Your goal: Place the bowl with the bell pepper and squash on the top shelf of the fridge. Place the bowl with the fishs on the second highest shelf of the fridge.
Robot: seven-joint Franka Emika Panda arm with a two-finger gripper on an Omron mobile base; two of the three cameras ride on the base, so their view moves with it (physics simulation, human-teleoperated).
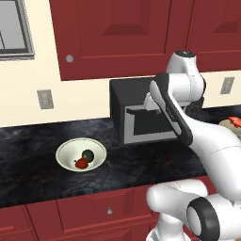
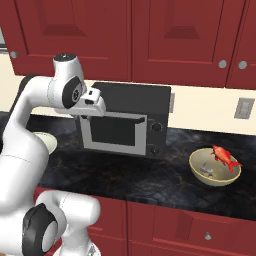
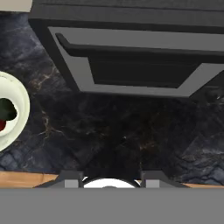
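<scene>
part-open, empty end effector (image 3: 111,177) above counter (image 3: 122,135); pepper (image 1: 82,163), squash (image 1: 88,155) in green-rimmed bowl (image 1: 66,151)

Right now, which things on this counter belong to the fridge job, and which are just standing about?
Job:
- bowl with the bell pepper and squash, holding bell pepper and squash
- bowl with the fishs, holding the red-orange fish and the grey fish

Not part of it:
- toaster oven
- wall outlet
- red cabinets
</scene>
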